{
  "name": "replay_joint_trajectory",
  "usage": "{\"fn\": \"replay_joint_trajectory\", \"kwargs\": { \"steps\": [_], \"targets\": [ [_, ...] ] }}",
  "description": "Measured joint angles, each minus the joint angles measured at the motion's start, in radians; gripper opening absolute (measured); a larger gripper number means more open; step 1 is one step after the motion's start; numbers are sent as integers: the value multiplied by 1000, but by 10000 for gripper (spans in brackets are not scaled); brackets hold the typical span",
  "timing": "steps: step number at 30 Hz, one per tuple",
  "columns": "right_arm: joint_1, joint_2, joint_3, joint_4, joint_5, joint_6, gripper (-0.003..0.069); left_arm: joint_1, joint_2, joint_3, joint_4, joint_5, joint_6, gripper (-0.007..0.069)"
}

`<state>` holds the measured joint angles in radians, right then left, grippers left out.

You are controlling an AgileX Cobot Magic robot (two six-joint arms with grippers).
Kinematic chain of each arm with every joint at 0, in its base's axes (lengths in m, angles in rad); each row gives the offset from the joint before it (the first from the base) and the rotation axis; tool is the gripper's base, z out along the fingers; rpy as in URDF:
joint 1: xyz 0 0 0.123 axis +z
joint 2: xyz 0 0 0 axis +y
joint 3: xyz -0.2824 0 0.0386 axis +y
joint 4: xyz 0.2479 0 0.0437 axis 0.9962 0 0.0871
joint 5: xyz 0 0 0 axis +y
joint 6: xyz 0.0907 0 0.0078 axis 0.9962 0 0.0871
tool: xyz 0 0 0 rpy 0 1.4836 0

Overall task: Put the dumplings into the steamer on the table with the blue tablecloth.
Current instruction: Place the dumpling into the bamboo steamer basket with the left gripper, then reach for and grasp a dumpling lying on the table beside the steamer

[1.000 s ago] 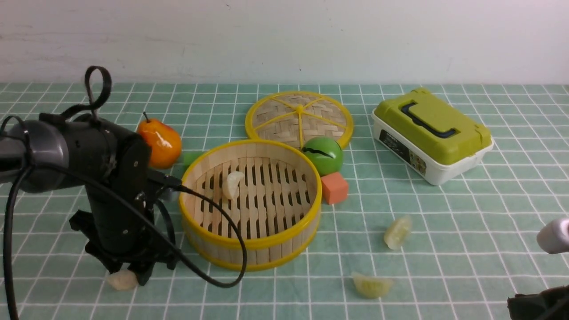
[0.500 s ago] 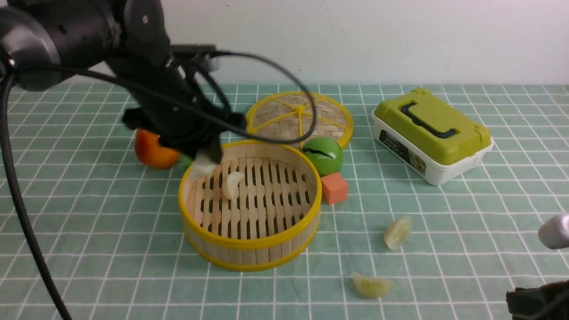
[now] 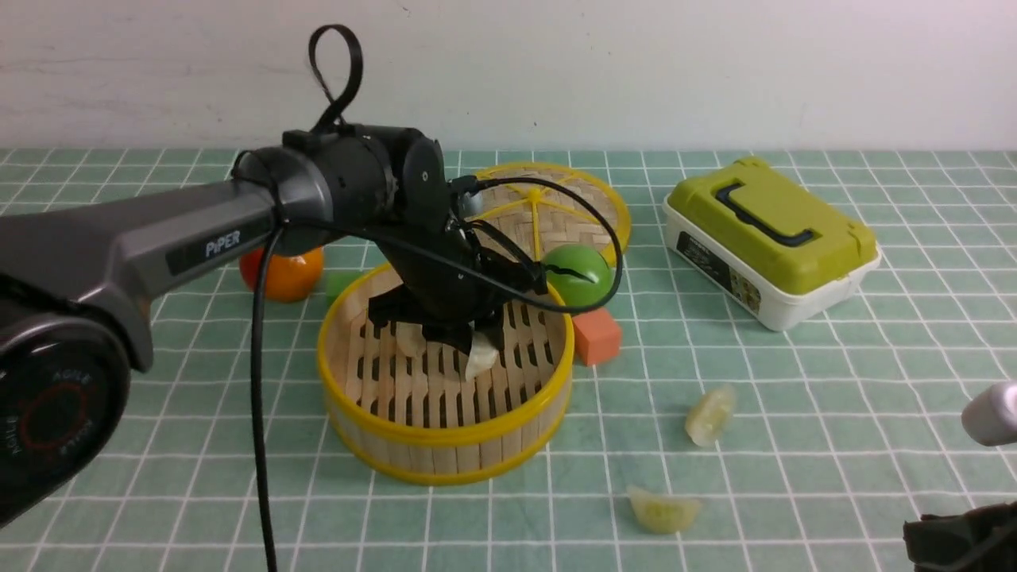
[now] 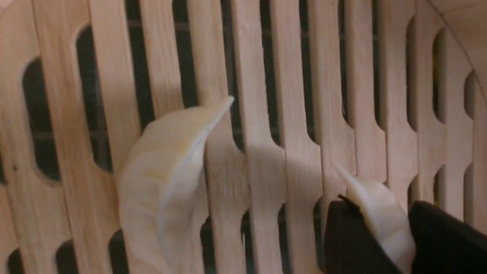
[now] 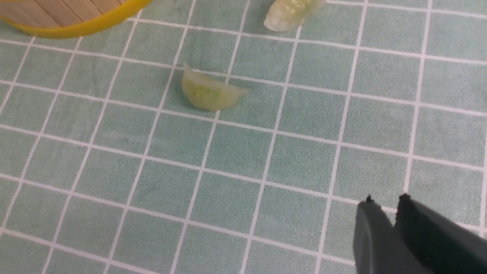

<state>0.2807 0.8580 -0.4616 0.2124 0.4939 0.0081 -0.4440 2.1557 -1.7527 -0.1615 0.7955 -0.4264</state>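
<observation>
One dumpling (image 4: 167, 182) is seen lying on the slatted floor of the steamer (image 3: 445, 445). A 2nd dumpling (image 3: 481, 357) is held inside the basket, over the slats, pinched btwn the narrowly parted jaws of the left gripper (image 3: 470, 349). On the desk (image 3: 794, 381), right of the steamer, a farther dumpling (image 3: 709, 415) and a nearer dumpling (image 3: 663, 510) are found. The right gripper (image 5: 384, 213) is kept practically closed w/ nothing in it, apart from both.

Two dumplings (image 3: 481, 359) sit in the steamer (image 3: 445, 446), two lie right of it.
</observation>
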Motion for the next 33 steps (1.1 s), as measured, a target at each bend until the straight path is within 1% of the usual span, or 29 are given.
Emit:
{"fn": "replay_joint_trajectory", "kwargs": {
  "steps": [3,5,6,7,9,12,14,17,18,19,20,21,22,24,25,27,28,29,30,31,33],
  "targets": [
    [0,0,0,-3,0,0,94,0,0,-1,25,-6,-25,216],
    [0,0,0,0,-3,0,97,0,0,-1,66,-25,-47,275],
    [0,0,0,1,-3,0,97,0,0,-1,67,-27,-48,281],
    [0,0,0,13,-5,0,98,0,-1,-2,79,-43,-52,320],
    [0,0,-2,16,-2,0,104,0,-8,-9,89,-48,-55,353],
    [0,4,-28,16,20,0,117,0,-40,-28,95,-14,-46,370],
    [0,24,-66,18,46,0,142,-2,-92,-41,95,34,-7,365],
    [0,103,-162,25,94,0,210,-16,-221,-44,102,97,73,320],
    [0,144,-195,31,104,0,242,-26,-277,-44,104,115,104,292],
    [1,199,-234,43,110,0,290,-45,-362,-43,104,133,137,254],
    [3,229,-252,46,111,0,304,-51,-400,-38,104,140,152,234],
    [12,295,-287,50,111,0,351,-73,-480,-15,104,145,177,186],
    [17,329,-305,51,110,0,370,-83,-535,0,101,146,185,165],
    [41,473,-377,56,100,1,428,-113,-673,87,94,140,204,97],
    [44,509,-390,57,96,2,435,-119,-714,119,93,136,206,80],
    [54,639,-469,55,72,5,456,-128,-874,255,97,111,211,29],
    [54,650,-475,55,71,5,457,-128,-874,269,99,108,211,24],
    [55,735,-528,41,60,25,463,-128,-989,401,121,72,206,-1],
    [55,755,-541,39,59,28,463,-128,-1001,417,128,68,204,-7],
    [55,812,-579,28,55,53,464,-128,-1086,526,155,40,187,-14],
    [55,915,-648,6,54,89,464,-128,-1198,676,221,1,136,-14]
  ]
}}
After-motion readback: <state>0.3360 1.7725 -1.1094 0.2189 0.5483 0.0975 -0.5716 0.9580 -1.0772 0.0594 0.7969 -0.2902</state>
